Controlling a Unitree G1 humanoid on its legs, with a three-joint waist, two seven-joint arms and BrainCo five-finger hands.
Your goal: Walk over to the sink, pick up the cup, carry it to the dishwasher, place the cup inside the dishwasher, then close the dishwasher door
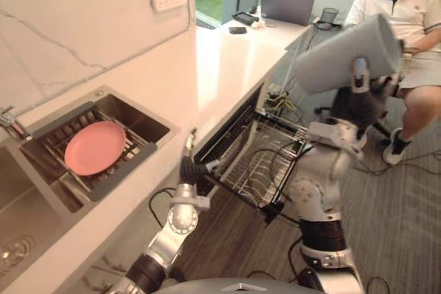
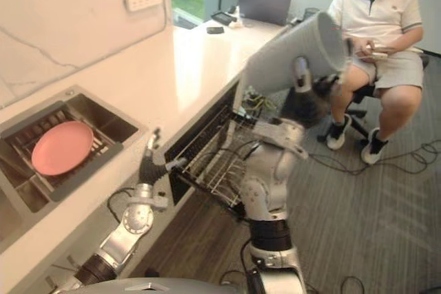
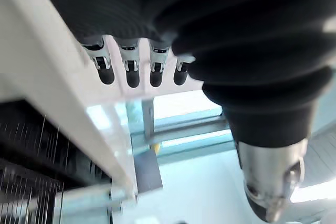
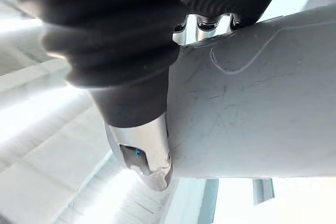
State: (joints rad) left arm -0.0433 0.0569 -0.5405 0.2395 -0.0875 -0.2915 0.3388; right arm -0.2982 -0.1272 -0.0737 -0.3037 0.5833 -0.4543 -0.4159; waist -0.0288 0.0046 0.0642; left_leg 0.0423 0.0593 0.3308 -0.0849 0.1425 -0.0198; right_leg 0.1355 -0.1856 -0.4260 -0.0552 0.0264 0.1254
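Carry step: right hand (image 1: pixel 362 96) wrapped round grey cup (image 1: pixel 348 53), high above dishwasher rack (image 1: pixel 265 163); left hand (image 1: pixel 187 162) beside rack, seemingly relaxed. Next: lower cup into rack.

Silver-grey arms (image 1: pixel 322 170), black ribbed wrist covers; the left hand (image 3: pixel 220 30) has silver fingers (image 3: pixel 129 69) (dark-tipped).

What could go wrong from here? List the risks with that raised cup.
1. The cup is held high and tipped sideways in the right hand; if the grip slips, it may fall onto the dishwasher rack or the floor.
2. The left hand, open at the counter edge beside the rack, might block the cup's way down.
3. A seated person is close behind the cup; a wide swing could reach them.
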